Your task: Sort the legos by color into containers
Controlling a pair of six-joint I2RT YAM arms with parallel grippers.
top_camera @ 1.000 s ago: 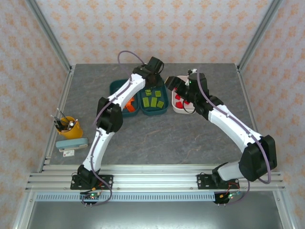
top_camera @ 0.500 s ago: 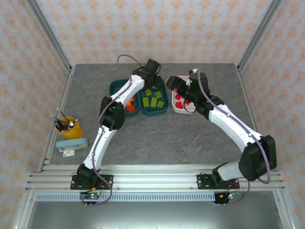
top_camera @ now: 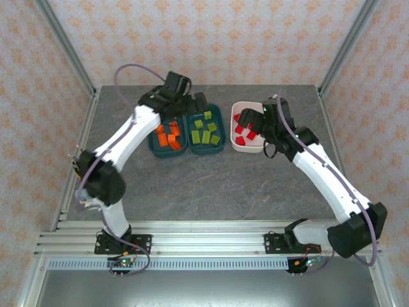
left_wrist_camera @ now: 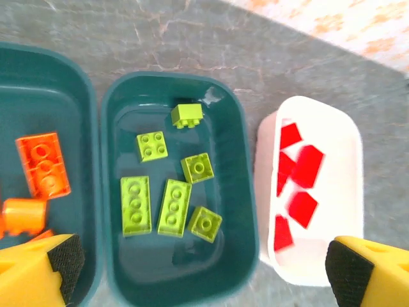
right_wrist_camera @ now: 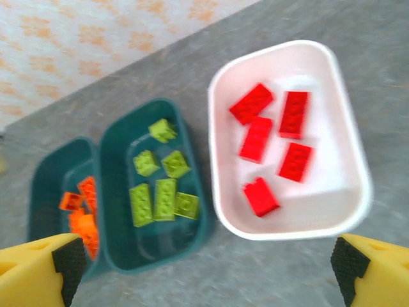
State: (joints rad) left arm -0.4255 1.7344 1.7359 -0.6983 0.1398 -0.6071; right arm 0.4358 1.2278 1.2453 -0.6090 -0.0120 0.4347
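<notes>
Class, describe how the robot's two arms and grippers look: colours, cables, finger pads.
Both the left arm and right arm have white links with black joints, and a thin purple cable runs along them. The left gripper and right gripper each have yellow fingers tipped with black pads.

This is a robot lab booth: left arm (top_camera: 124, 137) and right arm (top_camera: 326, 173) are bolted to a metal rail (top_camera: 204, 238). Metal posts (top_camera: 64, 45) frame wallpapered panels (top_camera: 211, 38) around a grey table (top_camera: 211, 185).
</notes>
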